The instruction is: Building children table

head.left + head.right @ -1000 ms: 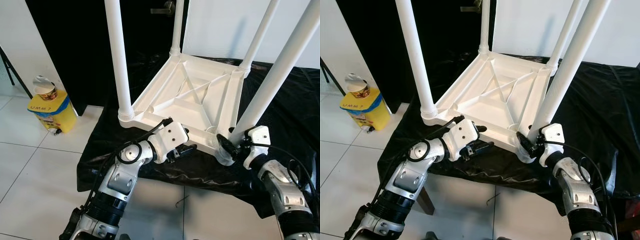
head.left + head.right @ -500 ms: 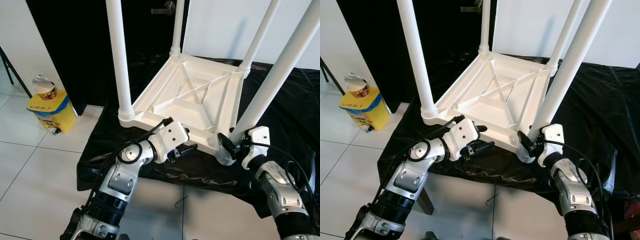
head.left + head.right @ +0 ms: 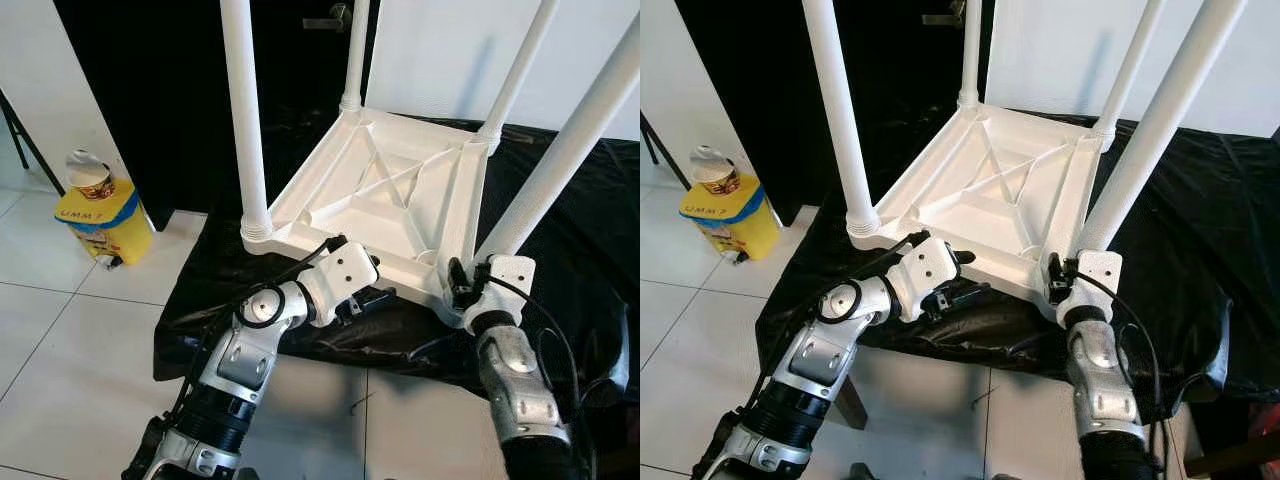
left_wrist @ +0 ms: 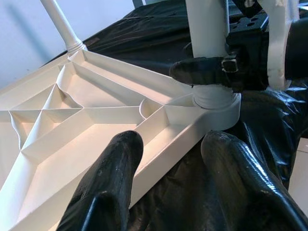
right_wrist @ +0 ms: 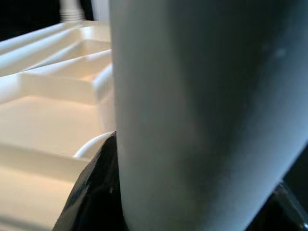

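Observation:
A white children's table [image 3: 400, 190] lies upside down on a black sheet [image 3: 590, 240], its legs pointing up. My right gripper [image 3: 462, 290] is shut on the base of the near right leg [image 3: 560, 160], where it meets the table's corner. In the right wrist view that leg [image 5: 202, 110] sits between the black fingers [image 5: 91, 192]. My left gripper [image 3: 372, 297] is at the table's near rim. In the left wrist view, the left gripper [image 4: 173, 144] stands open above the rim [image 4: 163, 149], one finger over the inside and one outside over the sheet.
A yellow container [image 3: 100, 215] with a can on top stands on the tile floor [image 3: 60, 340] to the left. A black door [image 3: 150, 90] and a white wall are behind the table. The sheet's front edge hangs over the floor below my arms.
My right forearm has swung left beneath its gripper, which has turned around the leg's base while holding it. The left arm has stayed put.

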Controlling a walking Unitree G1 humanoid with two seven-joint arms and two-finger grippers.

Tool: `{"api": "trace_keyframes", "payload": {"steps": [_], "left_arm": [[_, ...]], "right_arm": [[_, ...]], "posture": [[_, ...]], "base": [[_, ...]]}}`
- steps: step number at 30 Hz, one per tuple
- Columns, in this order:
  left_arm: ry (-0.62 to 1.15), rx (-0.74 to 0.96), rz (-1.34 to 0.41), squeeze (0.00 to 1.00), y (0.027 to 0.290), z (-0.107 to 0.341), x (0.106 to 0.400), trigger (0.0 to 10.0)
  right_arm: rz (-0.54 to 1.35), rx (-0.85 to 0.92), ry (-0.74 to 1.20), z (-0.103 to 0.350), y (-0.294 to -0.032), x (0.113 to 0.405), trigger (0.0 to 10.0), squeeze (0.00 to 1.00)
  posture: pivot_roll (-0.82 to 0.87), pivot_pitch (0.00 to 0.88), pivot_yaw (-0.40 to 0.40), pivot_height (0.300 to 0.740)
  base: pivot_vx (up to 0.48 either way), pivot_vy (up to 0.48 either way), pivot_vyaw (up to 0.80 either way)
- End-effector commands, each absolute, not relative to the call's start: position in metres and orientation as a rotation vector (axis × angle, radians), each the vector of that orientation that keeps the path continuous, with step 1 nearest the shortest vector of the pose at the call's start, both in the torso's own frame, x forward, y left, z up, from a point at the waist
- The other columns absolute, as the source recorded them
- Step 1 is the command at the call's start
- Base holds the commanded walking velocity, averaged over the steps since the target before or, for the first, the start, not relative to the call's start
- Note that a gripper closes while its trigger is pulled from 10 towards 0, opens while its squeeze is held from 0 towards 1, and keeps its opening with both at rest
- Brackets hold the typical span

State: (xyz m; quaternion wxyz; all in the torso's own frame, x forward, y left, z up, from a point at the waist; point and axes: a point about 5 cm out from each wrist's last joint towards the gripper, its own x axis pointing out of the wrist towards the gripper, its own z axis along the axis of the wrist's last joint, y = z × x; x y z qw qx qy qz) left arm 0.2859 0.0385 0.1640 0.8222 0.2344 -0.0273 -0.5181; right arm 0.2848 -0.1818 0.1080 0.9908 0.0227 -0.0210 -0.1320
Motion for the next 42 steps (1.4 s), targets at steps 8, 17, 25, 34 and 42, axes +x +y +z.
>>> {"api": "trace_keyframes", "payload": {"steps": [8, 17, 25, 34, 42], "left_arm": [[-0.088, 0.495, -0.964, 0.00, 0.040, 0.166, 0.293, 10.0], [-0.094, 0.492, -0.962, 0.00, 0.038, 0.166, 0.293, 10.0], [-0.096, 0.491, -0.967, 0.00, 0.037, 0.166, 0.292, 10.0], [-0.098, 0.494, -0.973, 0.00, 0.036, 0.166, 0.292, 10.0], [-0.102, 0.491, -0.982, 0.00, 0.034, 0.167, 0.292, 10.0]], "right_arm": [[-0.256, 0.036, -0.029, 0.107, -0.175, 0.283, 10.0, 0.00], [-0.266, 0.028, -0.031, 0.111, -0.171, 0.284, 10.0, 0.00], [-0.207, 0.005, -0.071, 0.117, -0.173, 0.282, 10.0, 1.00], [-0.089, -0.012, -0.104, 0.121, -0.189, 0.271, 10.0, 1.00], [0.053, -0.056, -0.099, 0.120, -0.210, 0.261, 10.0, 1.00]], "posture": [[0.01, 0.002, -0.077, 0.740], [0.01, 0.000, -0.083, 0.740], [0.00, 0.000, -0.082, 0.740], [0.00, 0.000, -0.078, 0.740], [-0.02, 0.000, -0.074, 0.740]], "base": [[0.000, 0.000, 0.00], [0.000, 0.000, 0.00], [0.000, 0.000, 0.00], [0.000, 0.000, 0.00], [0.000, 0.000, 0.00]]}}
